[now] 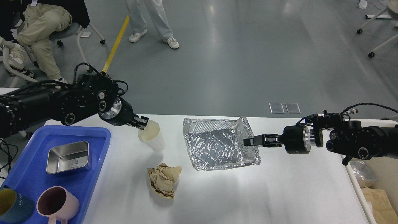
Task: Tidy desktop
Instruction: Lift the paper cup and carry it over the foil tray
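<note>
The white desktop [279,193] fills the lower middle of the head view. My left gripper [142,122] is shut on the rim of a cream paper cup [150,138] and holds it tilted above the desktop, next to the blue tray. My right gripper [248,142] is shut on the right edge of a crumpled aluminium foil tray [217,146] that is held up above the desktop. A crumpled brown paper ball [164,179] lies on the desktop in front of the cup.
A blue plastic tray [96,155] at the left holds a steel box [67,157], a pink mug [57,203] and a dark teal mug [14,208]. A bin with a bag [370,183] stands past the right edge. People and wheeled chairs are beyond the far edge.
</note>
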